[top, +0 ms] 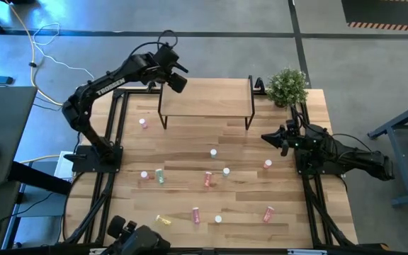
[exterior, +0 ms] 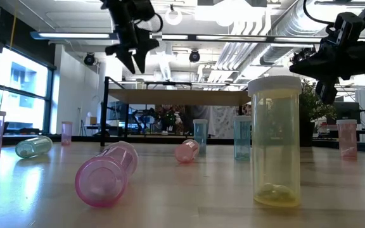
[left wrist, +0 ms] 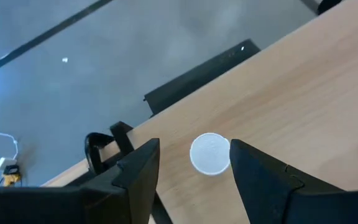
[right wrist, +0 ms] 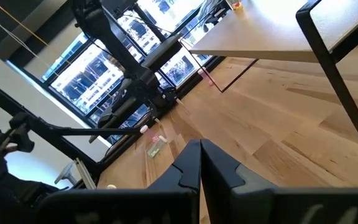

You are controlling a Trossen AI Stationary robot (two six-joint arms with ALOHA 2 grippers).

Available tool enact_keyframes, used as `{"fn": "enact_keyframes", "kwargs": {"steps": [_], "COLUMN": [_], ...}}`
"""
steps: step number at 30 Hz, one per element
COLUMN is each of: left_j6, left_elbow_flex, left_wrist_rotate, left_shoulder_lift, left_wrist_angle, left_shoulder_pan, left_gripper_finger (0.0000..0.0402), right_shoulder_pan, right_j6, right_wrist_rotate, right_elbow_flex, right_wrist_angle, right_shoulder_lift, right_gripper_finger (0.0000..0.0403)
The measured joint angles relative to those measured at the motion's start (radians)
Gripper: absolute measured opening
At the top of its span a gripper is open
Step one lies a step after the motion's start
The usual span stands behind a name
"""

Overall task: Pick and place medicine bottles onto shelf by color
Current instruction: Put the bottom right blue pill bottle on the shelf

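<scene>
Left gripper (top: 178,79) over the shelf (top: 205,97) — fingers apart around a white-capped bottle (left wrist: 210,153).

From my station I see that bottle standing at the shelf's left rear corner, its cap between the spread fingers (left wrist: 138,168), neither visibly touching. The left arm reads "TROSSEN". The right gripper (top: 269,137) hangs pinched shut near the table's right edge — the other medicine bottles (top: 209,178) lie scattered toward the front edge.

I'm seeing a grey concrete floor (top: 374,64) surrounding the wood-plank table (top: 190,145). At nine o'clock, large windows (exterior: 8,82) are letting daylight in; white ducts (exterior: 265,25) are running overhead.
</scene>
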Motion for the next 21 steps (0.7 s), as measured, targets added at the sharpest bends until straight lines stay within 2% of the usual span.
{"fn": "enact_keyframes", "kwargs": {"steps": [4,8,12,15,21], "left_j6": [0.000,0.012,0.068,0.060,0.023], "left_elbow_flex": [0.000,0.000,-0.012,-0.081,-0.319], "left_wrist_rotate": [0.013,0.074,0.087,0.102,0.187], "left_shoulder_lift": [-0.053,-0.108,-0.176,-0.240,-0.380], "left_wrist_angle": [0.000,-0.001,0.020,0.114,0.424], "left_shoulder_pan": [-0.001,-0.015,-0.076,-0.132,-0.213], "left_gripper_finger": [0.0184,0.0184,0.0184,0.0184,0.0184], "right_shoulder_pan": [0.000,0.000,0.000,0.000,0.000], "right_j6": [-0.056,-0.123,-0.193,-0.243,-0.334], "right_wrist_rotate": [0.006,0.006,0.028,0.069,0.083], "right_elbow_flex": [0.034,0.097,0.167,0.227,0.387], "right_wrist_angle": [0.003,0.004,0.005,-0.005,-0.069], "right_shoulder_lift": [0.000,0.000,0.002,0.028,0.173], "right_gripper_finger": [0.0000,0.0000,0.0000,0.0000,0.0003]}}
